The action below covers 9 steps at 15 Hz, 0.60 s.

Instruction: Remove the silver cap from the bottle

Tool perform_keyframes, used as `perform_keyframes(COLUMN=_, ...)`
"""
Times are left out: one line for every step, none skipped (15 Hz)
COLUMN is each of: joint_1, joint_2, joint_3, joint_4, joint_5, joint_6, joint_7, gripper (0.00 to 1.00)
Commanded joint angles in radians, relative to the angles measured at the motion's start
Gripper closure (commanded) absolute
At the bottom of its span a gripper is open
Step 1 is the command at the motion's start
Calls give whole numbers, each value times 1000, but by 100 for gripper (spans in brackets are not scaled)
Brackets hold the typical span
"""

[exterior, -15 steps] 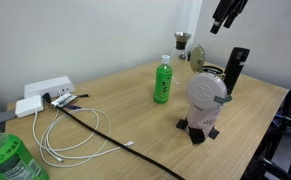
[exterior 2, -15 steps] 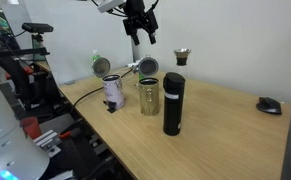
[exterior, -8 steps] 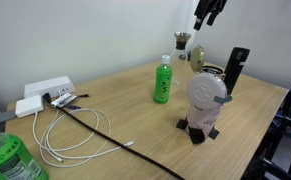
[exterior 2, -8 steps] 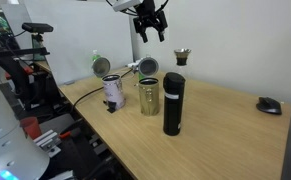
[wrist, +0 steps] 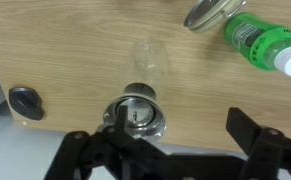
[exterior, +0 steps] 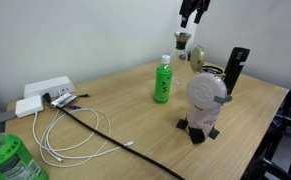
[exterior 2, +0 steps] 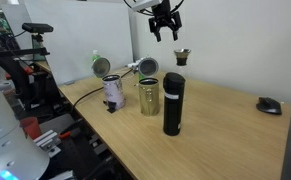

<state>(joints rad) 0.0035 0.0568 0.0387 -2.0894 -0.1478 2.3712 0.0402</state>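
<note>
The small pale bottle (exterior: 183, 49) stands at the far edge of the wooden table, upright, with the silver cap (exterior: 182, 38) on top. It also shows in an exterior view (exterior 2: 182, 59). My gripper (exterior: 192, 14) hangs open and empty in the air above the bottle, well clear of it, in both exterior views (exterior 2: 166, 22). In the wrist view I look straight down on the round silver cap (wrist: 137, 115), which lies to the left between my two dark fingers (wrist: 170, 150).
A green bottle (exterior: 163, 80) with a white cap stands nearby. A black flask (exterior 2: 173, 103), two tins (exterior 2: 149, 96), white box-shaped devices (exterior: 207, 95), a mouse (exterior 2: 269, 104) and cables (exterior: 70, 125) are on the table.
My gripper has moved sideways through the air from over the gold tin to above the small bottle. It stays open. Nothing on the table has moved.
</note>
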Motion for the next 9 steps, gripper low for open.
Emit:
perform_keyframes(joint_1=9, joint_2=74, joint_3=-17, joint_4=109, joint_5=-33, joint_6=-82, joint_7=29, gripper=0)
perform_keyframes(joint_1=9, joint_2=90, joint_3=-22, joint_4=133, joint_5=-35, joint_6=-97, joint_7=34, gripper=0)
perform_keyframes(joint_1=9, joint_2=104, joint_3=-25, joint_4=152, joint_5=-32, joint_6=-107, joint_7=34, gripper=0)
perform_keyframes(joint_1=8, joint_2=117, joint_3=-27, joint_4=168, joint_5=-22, joint_6=-120, joint_7=30, gripper=0)
perform_keyframes(joint_1=8, joint_2=128, joint_3=-28, joint_4=181, joint_5=-18, joint_6=-127, joint_7=27, gripper=0)
perform_keyframes(joint_1=9, joint_2=138, joint_3=-31, joint_4=190, joint_5=-18, joint_6=-131, joint_7=32, gripper=0)
perform_keyframes(joint_1=8, joint_2=147, joint_3=-32, joint_4=198, joint_5=-13, joint_6=-136, joint_7=32, gripper=0)
perform_keyframes(joint_1=8, joint_2=154, joint_3=-34, joint_4=201, joint_5=-13, joint_6=-134, joint_7=36, gripper=0)
perform_keyframes(joint_1=8, joint_2=160, joint_3=-36, joint_4=206, joint_5=-14, joint_6=-129, joint_7=40, gripper=0)
